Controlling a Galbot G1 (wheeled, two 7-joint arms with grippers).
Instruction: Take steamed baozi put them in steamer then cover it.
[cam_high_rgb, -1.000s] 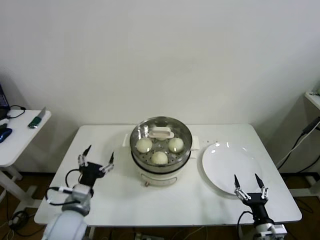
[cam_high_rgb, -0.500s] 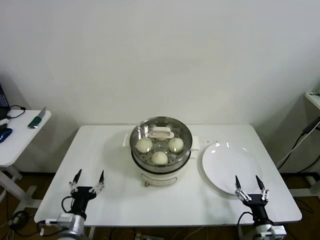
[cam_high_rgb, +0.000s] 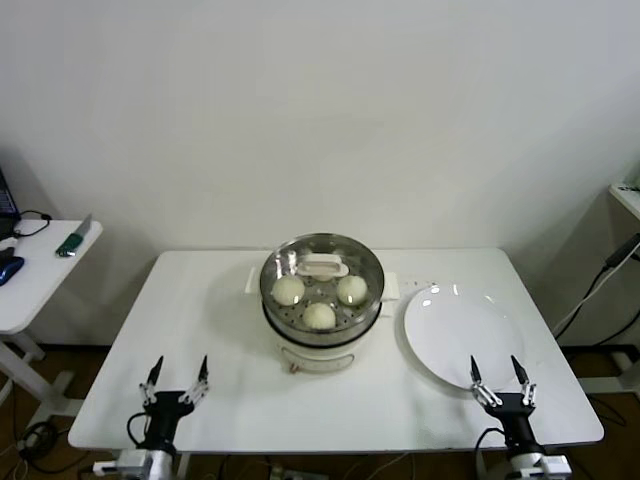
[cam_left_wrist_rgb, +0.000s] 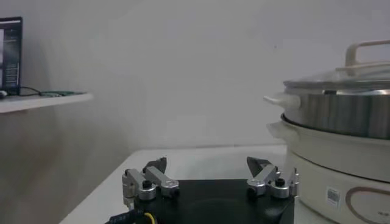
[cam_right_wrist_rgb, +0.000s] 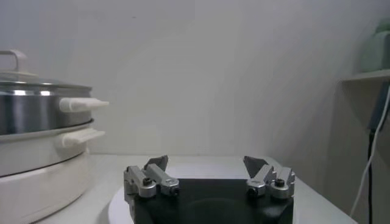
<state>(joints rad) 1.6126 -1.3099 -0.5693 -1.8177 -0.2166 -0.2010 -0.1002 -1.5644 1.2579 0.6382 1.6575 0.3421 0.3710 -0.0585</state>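
Note:
The steamer (cam_high_rgb: 322, 330) stands at the middle of the table on its white pot base. The cover (cam_high_rgb: 300, 258) lies shut on it, its cream handle (cam_high_rgb: 323, 266) on top. Three steamed baozi (cam_high_rgb: 319, 316) show through the glass. My left gripper (cam_high_rgb: 180, 365) is open and empty at the table's front left, well apart from the pot. My right gripper (cam_high_rgb: 494, 364) is open and empty at the front right, by the plate's near rim. The left wrist view has the left gripper (cam_left_wrist_rgb: 207, 164) beside the steamer (cam_left_wrist_rgb: 341, 115); the right wrist view has the right gripper (cam_right_wrist_rgb: 206, 161) facing the wall, with the steamer (cam_right_wrist_rgb: 30, 119) off to its left.
A bare white plate (cam_high_rgb: 460, 330) lies right of the steamer. A white side table (cam_high_rgb: 40, 270) with small items stands off to the left. A cable (cam_high_rgb: 600, 280) hangs by a shelf at the far right.
My left gripper has drawn back from the table's left side toward the front edge and sunk lower. The right gripper has hardly moved. The cover and baozi stay put.

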